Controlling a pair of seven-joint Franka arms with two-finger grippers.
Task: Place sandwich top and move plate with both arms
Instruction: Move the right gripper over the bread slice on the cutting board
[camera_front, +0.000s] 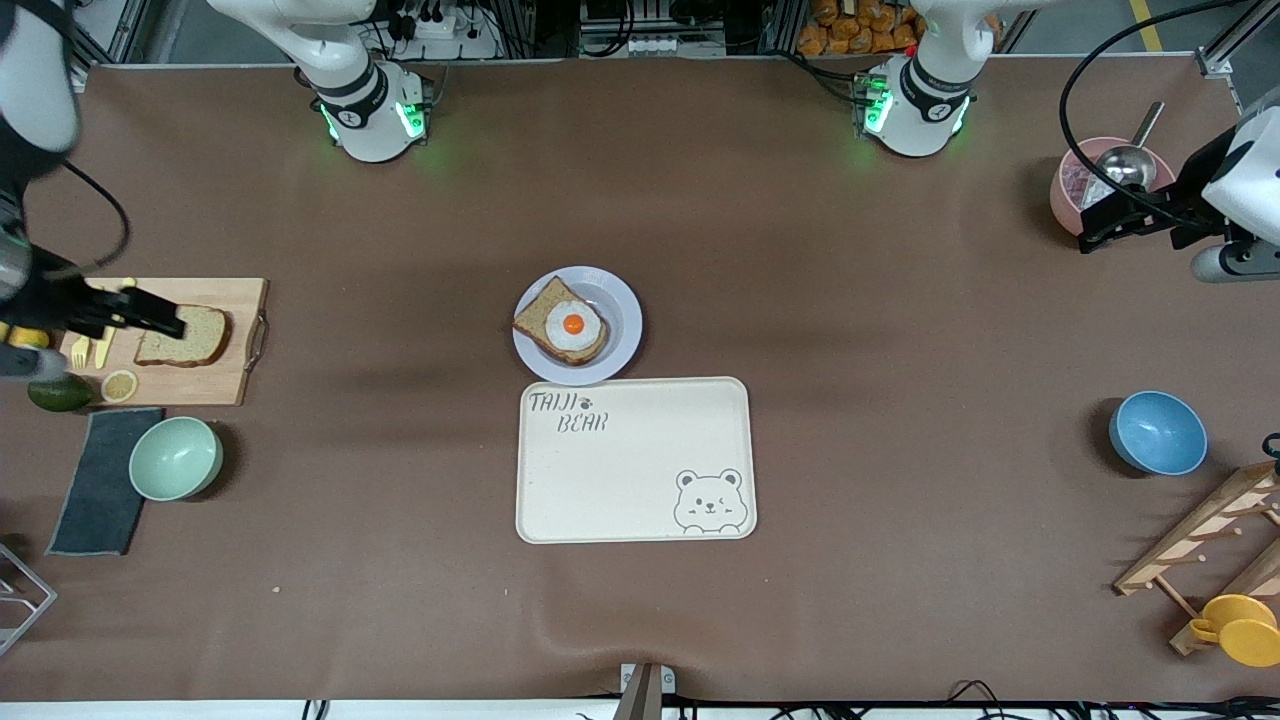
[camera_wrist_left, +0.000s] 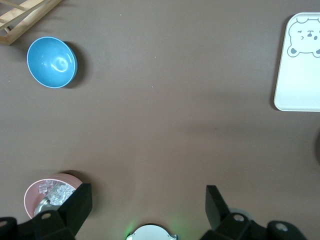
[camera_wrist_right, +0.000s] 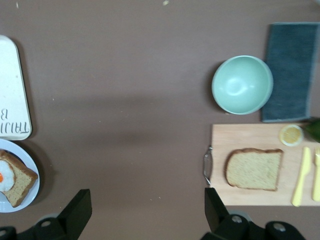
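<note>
The sandwich top (camera_front: 185, 337), a plain brown bread slice, lies on a wooden cutting board (camera_front: 215, 385) at the right arm's end of the table; it also shows in the right wrist view (camera_wrist_right: 253, 168). The lavender plate (camera_front: 620, 300) sits mid-table and holds an egg-topped slice (camera_front: 570, 325); its edge shows in the right wrist view (camera_wrist_right: 20, 150). My right gripper (camera_front: 165, 318) (camera_wrist_right: 145, 207) hangs open and empty in the air by the board. My left gripper (camera_front: 1095, 235) (camera_wrist_left: 147, 202) is open and empty, up over the pink bowl's edge at the left arm's end.
A cream bear tray (camera_front: 635, 460) lies just nearer the camera than the plate. A mint bowl (camera_front: 175, 457), dark cloth (camera_front: 100, 480), avocado (camera_front: 58, 392) and lemon slice (camera_front: 119, 385) are around the board. A pink bowl with ladle (camera_front: 1080, 185), blue bowl (camera_front: 1157, 432) and wooden rack (camera_front: 1210, 540) are at the left arm's end.
</note>
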